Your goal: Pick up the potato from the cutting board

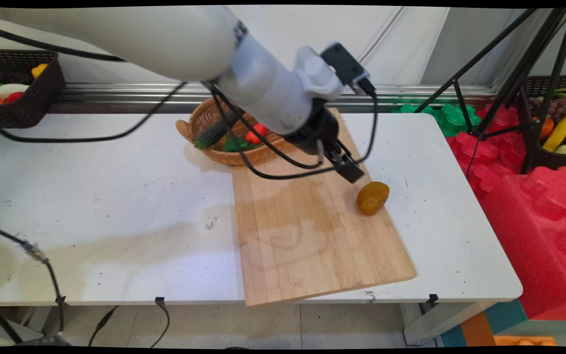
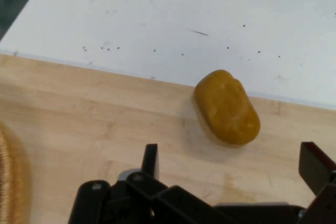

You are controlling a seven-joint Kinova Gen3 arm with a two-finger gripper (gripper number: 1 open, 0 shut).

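Note:
A yellow-brown potato-shaped object [image 1: 373,197] lies on the right edge of a wooden cutting board [image 1: 312,236]. My black gripper [image 1: 349,167] hangs well above the board, up and to the left of that object. In the hand view the potato-shaped object [image 2: 227,106] lies ahead of the gripper [image 2: 231,166], on the cutting board [image 2: 89,119]. The fingers [image 2: 150,159] stand wide apart, so the gripper is open and holds nothing.
A wicker basket [image 1: 214,129] with a red and some green items stands at the board's far left corner, partly behind the arm. Dark baskets of toy produce stand at far left [image 1: 17,88] and far right [image 1: 558,128]. A black tripod [image 1: 499,73] and red foam [image 1: 528,196] stand right of the table.

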